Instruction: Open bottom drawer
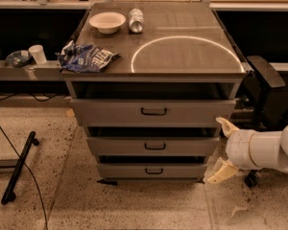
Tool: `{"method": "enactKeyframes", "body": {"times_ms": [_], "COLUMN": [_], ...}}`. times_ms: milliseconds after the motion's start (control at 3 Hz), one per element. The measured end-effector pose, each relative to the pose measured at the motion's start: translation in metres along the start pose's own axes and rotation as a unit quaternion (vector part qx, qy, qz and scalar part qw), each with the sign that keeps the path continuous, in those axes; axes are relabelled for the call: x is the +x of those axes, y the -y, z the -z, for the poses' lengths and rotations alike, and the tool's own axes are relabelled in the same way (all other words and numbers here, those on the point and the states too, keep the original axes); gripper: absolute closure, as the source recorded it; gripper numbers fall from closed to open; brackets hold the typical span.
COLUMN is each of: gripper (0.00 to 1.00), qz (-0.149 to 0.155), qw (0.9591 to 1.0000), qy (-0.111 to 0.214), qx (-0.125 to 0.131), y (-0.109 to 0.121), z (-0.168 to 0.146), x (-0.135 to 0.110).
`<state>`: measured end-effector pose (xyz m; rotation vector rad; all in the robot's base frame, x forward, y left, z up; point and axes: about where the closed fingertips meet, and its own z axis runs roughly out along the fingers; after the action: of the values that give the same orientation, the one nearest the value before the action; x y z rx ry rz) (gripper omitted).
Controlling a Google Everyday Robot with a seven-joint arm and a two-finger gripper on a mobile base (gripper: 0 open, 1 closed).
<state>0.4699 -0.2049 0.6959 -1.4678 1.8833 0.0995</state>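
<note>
The grey three-drawer cabinet stands in the middle of the camera view. The bottom drawer (pixel 152 170) is the lowest front, with a small black loop handle (pixel 154 170); it looks closed. My gripper (pixel 223 150) is at the right of the cabinet, level with the middle and bottom drawers, just off the cabinet's right edge. Its two cream fingers are spread apart, one fingertip (pixel 226 126) up and one down, holding nothing. It touches no drawer.
The cabinet top (pixel 182 56) carries a white bowl (pixel 107 21), a can (pixel 136 20) and a blue snack bag (pixel 86 57). The top drawer (pixel 153 111) and the middle drawer (pixel 154 146) sit above. A black chair (pixel 266 80) is right; a black bar (pixel 18 169) lies on the floor left.
</note>
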Motion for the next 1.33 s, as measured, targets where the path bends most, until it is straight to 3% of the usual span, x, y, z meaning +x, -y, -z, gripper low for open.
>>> {"method": "enactKeyframes", "body": {"times_ms": [333, 667, 1000, 1333], "gripper": [0.0, 0.0, 0.0, 0.0], "qz": [0.0, 0.006, 0.036, 0.031], "qw": [0.9999, 0.9998, 0.9976, 0.9962], "qy": [0.0, -0.016, -0.057, -0.071], "qx": [0.012, 0.011, -0.014, -0.039], "y": [0.006, -0.001, -0.034, -0.053], "z": [0.0, -0.031, -0.122, -0.162], "x": [0.0, 0.018, 0.084, 0.129]}}
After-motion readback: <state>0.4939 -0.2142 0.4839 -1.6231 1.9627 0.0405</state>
